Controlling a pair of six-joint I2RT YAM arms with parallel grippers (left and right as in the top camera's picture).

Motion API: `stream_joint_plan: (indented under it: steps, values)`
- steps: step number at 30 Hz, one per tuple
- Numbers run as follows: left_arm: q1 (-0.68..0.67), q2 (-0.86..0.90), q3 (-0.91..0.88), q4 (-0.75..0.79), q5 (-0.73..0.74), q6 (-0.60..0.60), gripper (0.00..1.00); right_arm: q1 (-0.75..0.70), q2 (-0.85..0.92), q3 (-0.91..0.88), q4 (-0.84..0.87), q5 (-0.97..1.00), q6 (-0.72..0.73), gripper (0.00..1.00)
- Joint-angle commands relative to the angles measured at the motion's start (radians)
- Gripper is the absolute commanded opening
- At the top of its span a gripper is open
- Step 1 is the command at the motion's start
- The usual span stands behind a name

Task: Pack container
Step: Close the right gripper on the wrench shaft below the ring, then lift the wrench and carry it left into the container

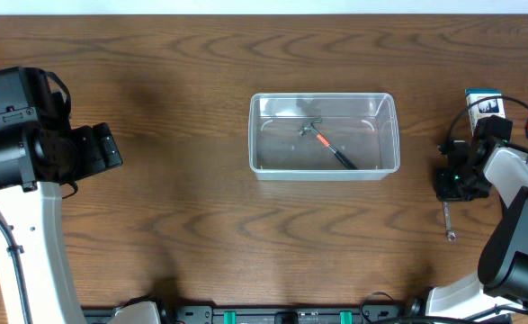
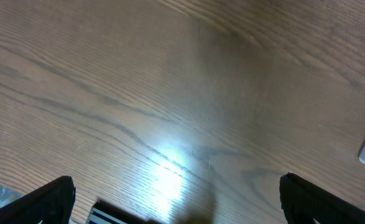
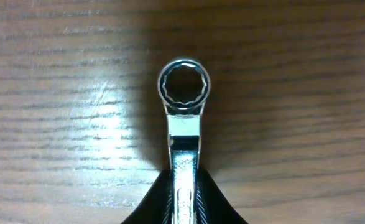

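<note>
Plainly, the wrench [image 3: 183,134] is clamped by its shaft in the right gripper [image 3: 183,196], with the ring end sticking out just ahead of it, over the table [image 3: 58,93]. Seemingly steel, it is judged stiff, heavy for its size and slippery, so a firm hold around mid-shaft is called for rather than one on the rounded ring. The container [image 1: 325,174], with a small hammer [image 1: 328,144] inside, is seen well apart from that gripper, while the left gripper [image 2: 179,202] is spread wide and empty.
</note>
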Motion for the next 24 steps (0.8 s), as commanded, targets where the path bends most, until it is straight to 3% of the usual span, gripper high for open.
stream_joint_plan:
  steps: [1,13,24]
  values:
    - [0.005,-0.002,0.011,-0.003,-0.002,0.006,0.98,-0.003,0.02,0.024,-0.027,-0.004,-0.006,0.1]
    - [0.005,-0.002,0.011,-0.003,-0.001,0.006,0.98,0.01,0.02,0.226,-0.203,-0.005,-0.048,0.07]
    - [0.005,-0.002,0.011,-0.003,-0.002,0.005,0.98,0.193,0.02,0.614,-0.487,-0.003,-0.161,0.06]
